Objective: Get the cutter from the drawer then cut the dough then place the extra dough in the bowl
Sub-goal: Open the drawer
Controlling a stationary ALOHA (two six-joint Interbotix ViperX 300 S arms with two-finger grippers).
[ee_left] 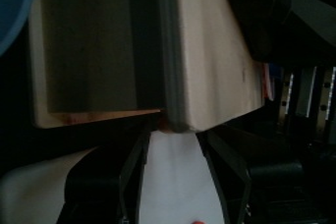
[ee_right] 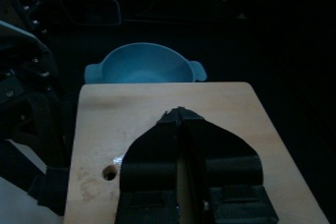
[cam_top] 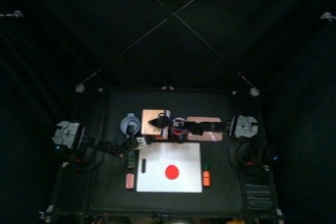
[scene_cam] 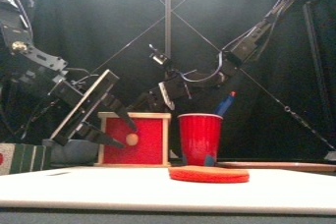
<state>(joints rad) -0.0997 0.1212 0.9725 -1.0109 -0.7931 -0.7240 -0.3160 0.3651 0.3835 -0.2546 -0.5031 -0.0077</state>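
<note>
The red dough (scene_cam: 207,174) lies flat on the white cutting board (cam_top: 155,157) near the middle of the bench's front edge. Behind the board stands the wooden box (ee_right: 118,120), its red drawer front (scene_cam: 136,140) facing the front edge. The blue-grey bowl (ee_right: 141,68) sits just beside the box toward the left edge, and a red cup (scene_cam: 199,138) holding a blue toy knife (scene_cam: 231,100) toward the right. The left tool (ee_left: 171,144) is released, jaws apart, close against the box's edge. The right tool (ee_right: 183,118) hangs over the box's top, clenched on nothing.
</note>
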